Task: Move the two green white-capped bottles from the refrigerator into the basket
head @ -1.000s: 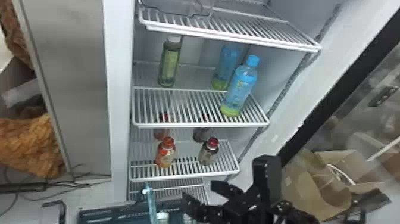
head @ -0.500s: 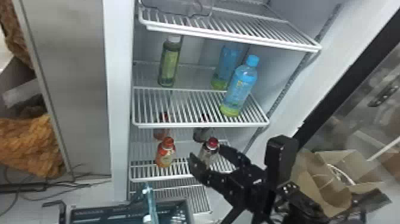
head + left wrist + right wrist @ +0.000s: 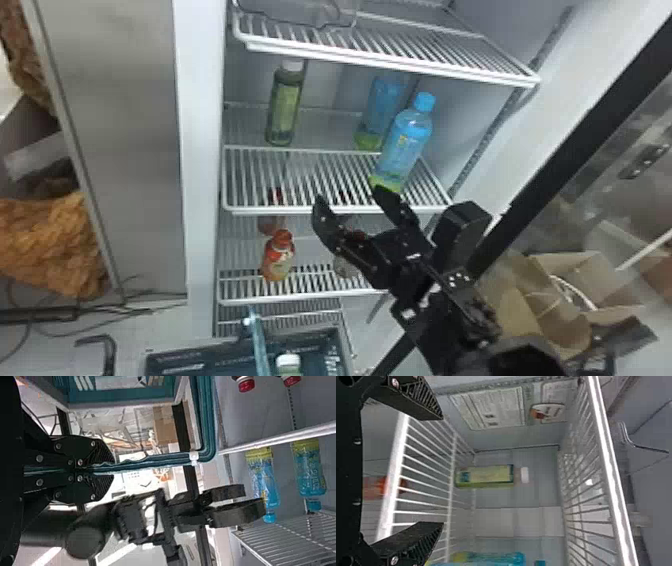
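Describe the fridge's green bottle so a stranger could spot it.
In the refrigerator, find the shelf just above the front orange bottle. At its left, toward the back, stands the green bottle, its white cap setting it apart from two blue bottles.

Upper shelf [image 3: 400,64]: above your middle shelf, a container [image 3: 300,12] on its left.
Middle shelf [image 3: 320,211]: you have a lone bottle [image 3: 285,107] at the left, towards the back; on the right, a front bottle [image 3: 402,142] with a rear bottle [image 3: 382,107] behind it.
Lower shelf [image 3: 305,300]: below that, a small bottle [image 3: 277,257] on your left.
Basket [image 3: 320,332]: before the refrigerator [image 3: 200,150], on your side, one capped bottle [image 3: 289,362] in it.
Carton [image 3: 565,265]: right of your basket.
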Available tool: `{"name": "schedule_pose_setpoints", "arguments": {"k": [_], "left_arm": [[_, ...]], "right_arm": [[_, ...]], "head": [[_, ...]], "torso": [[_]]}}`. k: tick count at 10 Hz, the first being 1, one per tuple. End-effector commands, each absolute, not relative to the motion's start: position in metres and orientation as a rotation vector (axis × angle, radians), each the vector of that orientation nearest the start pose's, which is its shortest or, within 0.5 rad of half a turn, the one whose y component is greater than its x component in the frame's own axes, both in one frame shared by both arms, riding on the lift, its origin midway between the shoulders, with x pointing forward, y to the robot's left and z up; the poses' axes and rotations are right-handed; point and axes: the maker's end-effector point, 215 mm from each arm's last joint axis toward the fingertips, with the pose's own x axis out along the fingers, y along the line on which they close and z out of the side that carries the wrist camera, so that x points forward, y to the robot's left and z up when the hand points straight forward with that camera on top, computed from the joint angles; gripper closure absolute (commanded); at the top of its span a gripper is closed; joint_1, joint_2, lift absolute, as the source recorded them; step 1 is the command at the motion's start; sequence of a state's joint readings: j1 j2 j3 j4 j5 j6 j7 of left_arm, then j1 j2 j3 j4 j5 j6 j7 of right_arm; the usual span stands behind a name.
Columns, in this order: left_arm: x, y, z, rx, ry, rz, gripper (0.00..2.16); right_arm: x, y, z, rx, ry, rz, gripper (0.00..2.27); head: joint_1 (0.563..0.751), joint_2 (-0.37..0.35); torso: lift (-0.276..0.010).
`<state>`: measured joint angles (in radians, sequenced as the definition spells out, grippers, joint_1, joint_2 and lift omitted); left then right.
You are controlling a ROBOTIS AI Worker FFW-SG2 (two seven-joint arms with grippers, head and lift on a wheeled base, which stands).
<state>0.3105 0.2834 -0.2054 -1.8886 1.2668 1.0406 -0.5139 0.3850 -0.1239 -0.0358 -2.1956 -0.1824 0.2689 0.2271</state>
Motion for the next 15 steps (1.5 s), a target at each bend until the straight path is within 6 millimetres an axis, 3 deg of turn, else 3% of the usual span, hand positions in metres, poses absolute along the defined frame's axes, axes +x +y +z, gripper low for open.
{"name": "schedule_pose_setpoints", "arguments": {"k": [1, 5, 7, 12, 15], "left_arm": [[0.254, -0.046, -0.37, -1.157, 0.913, -1.188, 1.17], [0.254, -0.047, -0.37, -1.158, 0.912, -1.188, 1.17], [0.255, -0.046, -0.369, -1.159, 0.91, -1.187, 1.17], [0.254, -0.047, -0.369, -1.161, 0.91, -1.189, 1.17], [0.255, -0.048, -0.368, -1.16, 0.907, -1.191, 1.17]], "right_arm": [[0.499, -0.197, -0.278, 0.06, -0.045, 0.268, 0.08], [0.556, -0.196, -0.286, 0.083, -0.116, 0.258, 0.08], [0.574, -0.19, -0.281, 0.082, -0.13, 0.261, 0.08], [0.611, -0.178, -0.291, 0.082, -0.1, 0.269, 0.07], [0.631, -0.175, -0.284, 0.069, -0.103, 0.262, 0.07]], "head": [[0.695, -0.35], [0.695, -0.342], [0.695, -0.33], [0.695, -0.296], [0.695, -0.284]], "torso": [[-0.004], [-0.004], [-0.004], [-0.004], [-0.004]]}}
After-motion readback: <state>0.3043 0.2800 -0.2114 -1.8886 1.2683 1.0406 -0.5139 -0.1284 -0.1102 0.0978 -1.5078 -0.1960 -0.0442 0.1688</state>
